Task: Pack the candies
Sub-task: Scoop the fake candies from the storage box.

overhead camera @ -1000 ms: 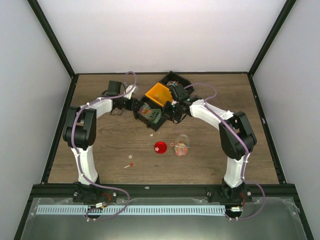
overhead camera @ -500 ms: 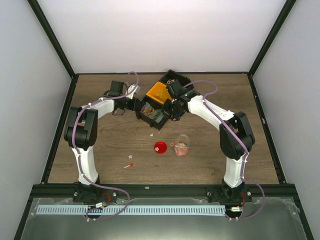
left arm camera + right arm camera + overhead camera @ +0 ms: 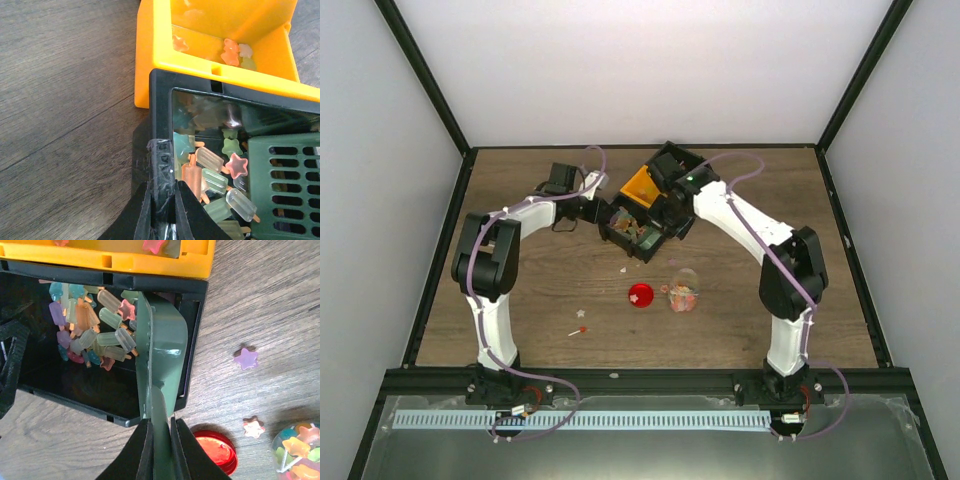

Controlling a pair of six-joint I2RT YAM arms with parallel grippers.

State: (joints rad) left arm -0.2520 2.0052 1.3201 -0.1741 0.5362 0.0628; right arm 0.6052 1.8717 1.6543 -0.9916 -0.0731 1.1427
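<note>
The left hand (image 3: pixel 163 192) is pinched shut on the wall of a black bin (image 3: pixel 161 95) on the wooden worktop (image 3: pixel 60 100). The right hand (image 3: pixel 160 429) is closed on the handle of a green scoop (image 3: pixel 162 340) that reaches into that bin. Most candies (image 3: pixel 214 167) are piled inside it beside the scoop; a few are in the adjoining orange bin (image 3: pixel 150 45) and a clear jar (image 3: pixel 297 457).

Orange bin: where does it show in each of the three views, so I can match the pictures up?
Top external: the orange bin lies far centre, between the two wrists.
Left wrist: orange bin fills the upper right, open side up.
Right wrist: orange bin is only a strip along the top edge.
Shared landmark: the black bin, which butts against it in every view.
</note>
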